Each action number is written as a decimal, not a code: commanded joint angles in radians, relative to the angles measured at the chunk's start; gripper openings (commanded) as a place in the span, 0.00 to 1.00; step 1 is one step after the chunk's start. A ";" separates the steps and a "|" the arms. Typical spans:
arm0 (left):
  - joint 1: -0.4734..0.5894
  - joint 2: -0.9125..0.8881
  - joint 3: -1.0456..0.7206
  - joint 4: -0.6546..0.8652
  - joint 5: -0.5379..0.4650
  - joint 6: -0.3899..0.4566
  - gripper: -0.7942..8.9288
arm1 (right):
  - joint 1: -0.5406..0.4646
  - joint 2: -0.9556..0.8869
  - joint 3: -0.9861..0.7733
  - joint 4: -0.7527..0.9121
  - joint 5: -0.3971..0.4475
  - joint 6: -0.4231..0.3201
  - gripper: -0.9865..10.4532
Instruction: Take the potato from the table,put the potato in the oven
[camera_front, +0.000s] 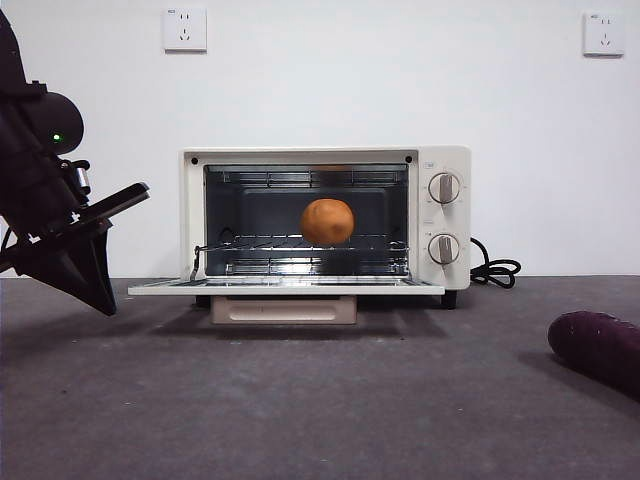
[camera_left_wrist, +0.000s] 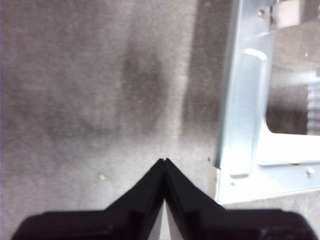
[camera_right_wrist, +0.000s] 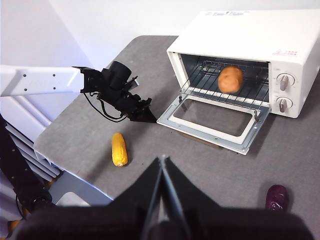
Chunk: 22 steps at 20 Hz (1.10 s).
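The orange-brown potato (camera_front: 327, 221) rests on the wire rack inside the cream-white oven (camera_front: 445, 160), whose door (camera_front: 285, 286) lies folded down flat. The right wrist view shows the same potato (camera_right_wrist: 230, 79) on the rack of the oven (camera_right_wrist: 250, 35). My left gripper (camera_left_wrist: 164, 161) is shut and empty, hovering over the grey table (camera_left_wrist: 75, 100) just beside the door's corner (camera_left_wrist: 240, 170); it shows at the left edge (camera_front: 100, 295) in the front view and beside the door (camera_right_wrist: 145, 118) from the right wrist. My right gripper (camera_right_wrist: 162, 159) is shut, high above the table.
A dark purple vegetable (camera_front: 598, 350) lies on the table at the right, also seen from the right wrist (camera_right_wrist: 276, 197). A yellow corn cob (camera_right_wrist: 118, 149) lies near the table's left edge. The oven's black cord (camera_front: 495, 270) trails to its right.
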 joint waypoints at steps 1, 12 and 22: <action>-0.021 0.016 -0.009 0.000 0.004 0.010 0.08 | 0.001 0.001 -0.006 -0.021 0.001 0.019 0.08; -0.008 0.046 -0.009 0.057 0.272 -0.089 0.08 | 0.001 0.001 -0.006 -0.021 0.000 0.023 0.08; 0.028 -0.020 -0.008 0.163 0.432 -0.160 0.08 | 0.001 0.001 -0.006 -0.021 0.000 0.026 0.08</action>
